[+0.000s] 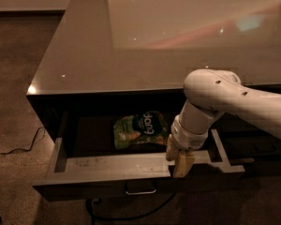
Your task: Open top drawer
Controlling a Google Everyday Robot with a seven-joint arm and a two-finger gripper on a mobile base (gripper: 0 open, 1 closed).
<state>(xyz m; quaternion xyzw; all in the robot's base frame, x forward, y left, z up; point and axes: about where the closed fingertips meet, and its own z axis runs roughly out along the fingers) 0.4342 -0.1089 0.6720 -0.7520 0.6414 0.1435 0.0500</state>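
Pulled well out from the dark cabinet, under the glossy tabletop [131,46]: top drawer [122,165], pale grey inner walls showing, small metal handle [140,191] centred on the dark front. Inside, towards the back and near the middle: green snack bag [140,131], lying flat. White arm [225,97] reaching in from the right and bending down over the drawer's right half. Gripper [180,159] at the front wall of the drawer, right of centre, pointing down, overlapping the wall's top edge, just beside the bag's right end. Jaws: partly open; closing or not, cannot tell. Thin dark cable [18,149] on the speckled floor [14,78] left of the cabinet.
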